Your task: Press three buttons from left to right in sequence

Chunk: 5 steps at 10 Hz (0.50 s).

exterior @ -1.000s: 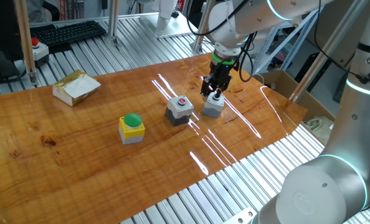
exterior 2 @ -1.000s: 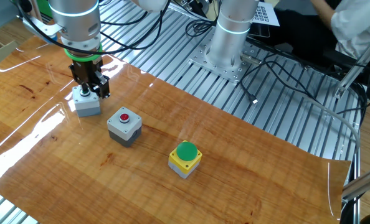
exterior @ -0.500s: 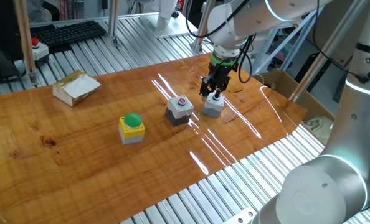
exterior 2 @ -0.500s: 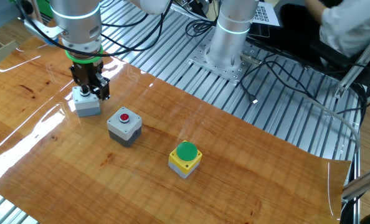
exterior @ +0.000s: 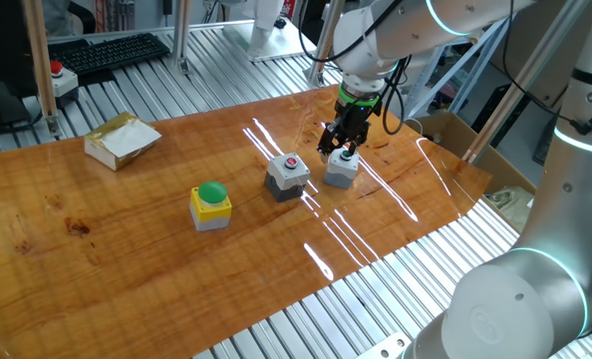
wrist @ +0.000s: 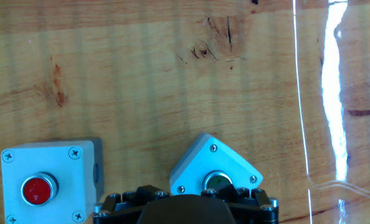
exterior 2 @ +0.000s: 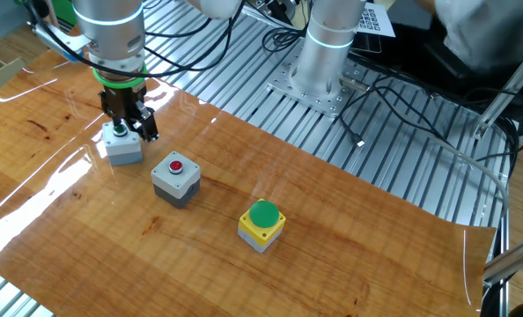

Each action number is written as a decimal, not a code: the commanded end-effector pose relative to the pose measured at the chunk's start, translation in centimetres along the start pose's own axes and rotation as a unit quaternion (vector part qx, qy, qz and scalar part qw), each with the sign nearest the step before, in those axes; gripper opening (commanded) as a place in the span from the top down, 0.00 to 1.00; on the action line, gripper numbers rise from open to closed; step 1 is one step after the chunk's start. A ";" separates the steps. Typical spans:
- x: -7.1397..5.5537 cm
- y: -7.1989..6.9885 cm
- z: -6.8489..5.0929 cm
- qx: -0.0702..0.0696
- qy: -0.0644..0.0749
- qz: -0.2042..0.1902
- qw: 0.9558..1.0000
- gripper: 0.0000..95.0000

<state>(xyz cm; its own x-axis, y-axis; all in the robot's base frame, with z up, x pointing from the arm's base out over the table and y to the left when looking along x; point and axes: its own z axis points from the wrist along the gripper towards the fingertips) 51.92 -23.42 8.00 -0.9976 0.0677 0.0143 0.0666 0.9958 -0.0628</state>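
Observation:
Three button boxes stand in a row on the wooden table. The yellow-topped box with the big green dome (exterior: 211, 199) (exterior 2: 262, 220) is at one end. The grey box with the small red button (exterior: 288, 174) (exterior 2: 175, 173) (wrist: 38, 186) is in the middle. The grey box with the small green button (exterior: 341, 171) (exterior 2: 123, 150) (wrist: 215, 169) is at the other end. My gripper (exterior: 342, 148) (exterior 2: 126, 129) hangs just above that last box, tips near its button. In the hand view only the hand's black body (wrist: 185, 210) shows, and the fingertips are hidden.
A small open cardboard box (exterior: 123, 140) lies on the table's far left in one fixed view. A red mushroom button on a pale box (exterior: 59, 78) and a keyboard (exterior: 107, 50) sit on the metal slats beyond. A second arm's base (exterior 2: 323, 53) and cables (exterior 2: 394, 106) stand behind the table.
My gripper has opened wider above the grey green-button box, and its small green button now shows beside the tips. The boxes have not moved.

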 end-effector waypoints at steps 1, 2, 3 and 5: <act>0.0 0.2 -0.2 0.001 -0.001 0.004 1.000 0.20; 0.0 0.5 -0.4 0.001 -0.001 0.007 1.000 0.20; 0.1 1.1 -0.8 0.001 0.000 0.015 1.000 0.20; 0.2 2.1 -1.5 0.001 0.002 0.025 1.000 0.20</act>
<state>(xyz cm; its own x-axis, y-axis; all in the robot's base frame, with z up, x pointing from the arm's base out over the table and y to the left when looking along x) 51.91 -21.11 9.36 -0.9930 0.1169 0.0143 0.1157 0.9912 -0.0636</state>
